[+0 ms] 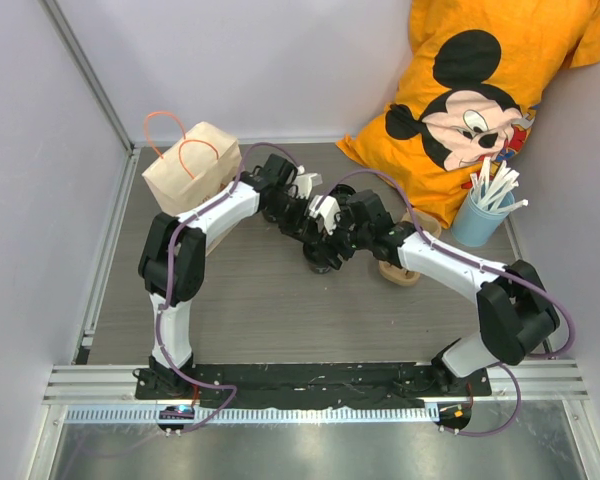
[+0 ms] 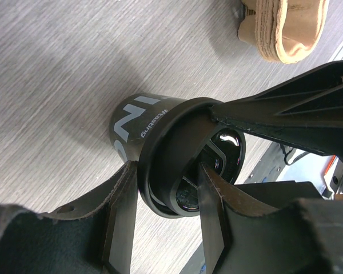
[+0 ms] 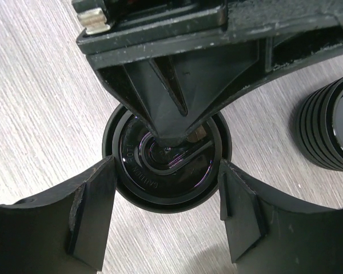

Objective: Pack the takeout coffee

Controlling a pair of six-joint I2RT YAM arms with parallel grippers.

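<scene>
Mid-table: takeout coffee [image 2: 134, 123] upright, axis vertical, directly under both wrists (top view mostly hides it). Left gripper [image 2: 167, 174] pinches the lid [image 3: 143, 182] rim, one finger in the recess. Right gripper [image 3: 166, 168] straddles the lid; cannot tell whether it grips. Only the left wrist view shows its side wall. Paper bag [image 1: 190, 165] far left, left arm nearer.

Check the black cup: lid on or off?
On. The lid covers the cup's mouth in both wrist views; whether it is fully snapped down, cannot tell.

Carrier [image 2: 297, 34] near cup [image 2: 151, 123] (bag [image 1: 190, 165] well apart)
</scene>
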